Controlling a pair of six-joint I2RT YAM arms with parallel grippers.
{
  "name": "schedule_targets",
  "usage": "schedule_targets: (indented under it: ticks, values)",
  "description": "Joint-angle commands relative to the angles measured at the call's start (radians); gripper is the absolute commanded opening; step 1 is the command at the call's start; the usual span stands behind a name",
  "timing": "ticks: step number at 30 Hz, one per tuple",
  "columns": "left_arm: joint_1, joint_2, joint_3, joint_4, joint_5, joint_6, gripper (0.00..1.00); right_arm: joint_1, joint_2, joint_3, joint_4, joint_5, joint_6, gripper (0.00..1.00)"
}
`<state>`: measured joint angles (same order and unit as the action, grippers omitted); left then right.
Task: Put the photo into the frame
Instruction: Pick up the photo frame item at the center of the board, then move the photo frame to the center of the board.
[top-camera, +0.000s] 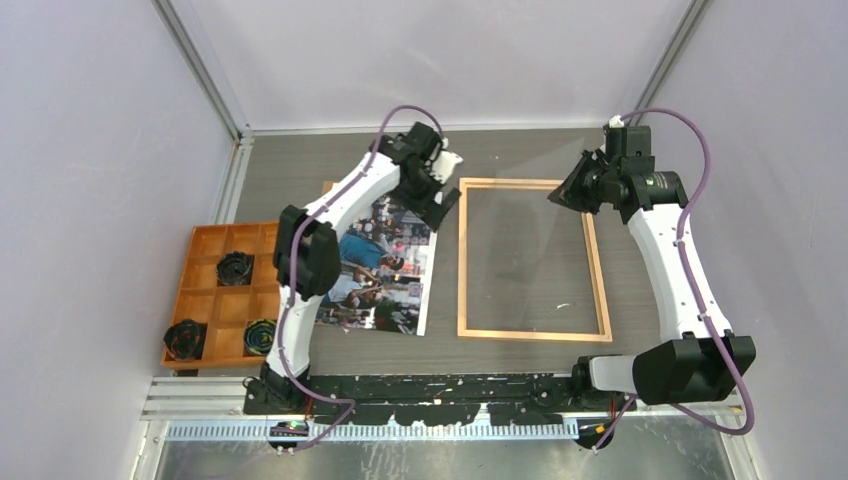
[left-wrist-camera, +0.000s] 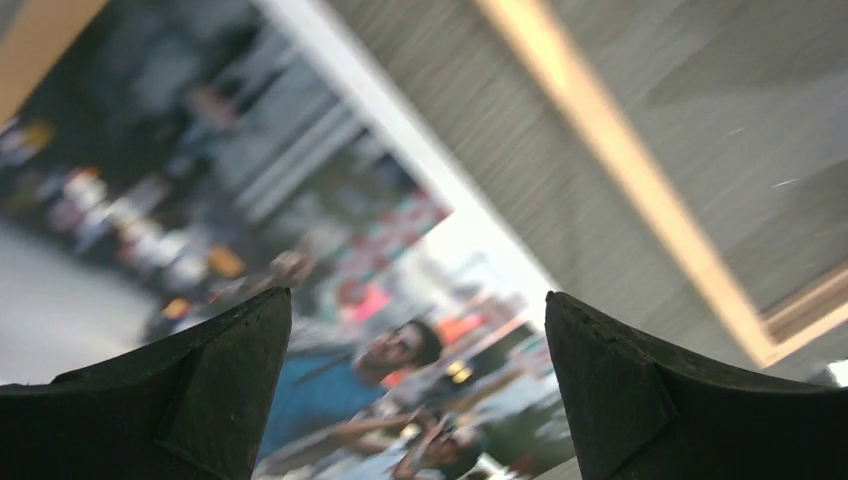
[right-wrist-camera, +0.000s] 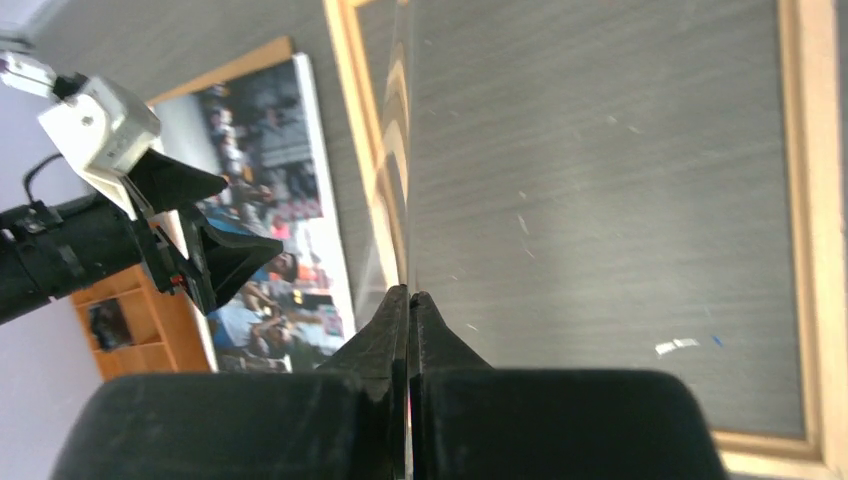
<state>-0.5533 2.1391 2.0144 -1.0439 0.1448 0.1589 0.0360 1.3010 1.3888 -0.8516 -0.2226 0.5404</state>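
Observation:
The photo (top-camera: 385, 270), a colourful crowd print, lies face up on the table left of the frame (top-camera: 465, 260), a rectangle of light-orange wood strips lying flat. My left gripper (top-camera: 440, 195) is open and empty, hovering over the photo's far right corner; the left wrist view shows the photo (left-wrist-camera: 350, 360) between its spread fingers and the frame's strip (left-wrist-camera: 620, 170) to the right. My right gripper (right-wrist-camera: 410, 292) is shut on the edge of a clear transparent sheet (right-wrist-camera: 403, 150), holding it tilted over the frame (right-wrist-camera: 810, 200) near its far right corner (top-camera: 565, 192).
A brown backing board (top-camera: 328, 186) peeks out from under the photo's far left edge. An orange compartment tray (top-camera: 215, 290) with black coiled items (top-camera: 235, 268) stands at the left. Grey walls close in on both sides and the back.

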Motion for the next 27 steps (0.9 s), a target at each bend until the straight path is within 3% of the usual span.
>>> schedule_targets:
  ticks: [1,6,14,27]
  values:
    - [-0.040,0.087,0.116,0.044,0.163,-0.150,0.99,-0.012,-0.019,0.052,-0.188,0.114,-0.037,0.01]
    - [-0.076,0.185,0.193,0.084,0.180,-0.243,0.96,-0.022,-0.047,0.114,-0.302,0.217,-0.054,0.01]
    - [-0.118,0.252,0.191,0.123,0.200,-0.237,0.91,-0.022,-0.053,0.131,-0.307,0.178,-0.053,0.01]
    - [-0.181,0.243,0.051,0.217,0.069,-0.166,0.60,-0.021,-0.034,0.129,-0.291,0.083,-0.060,0.01]
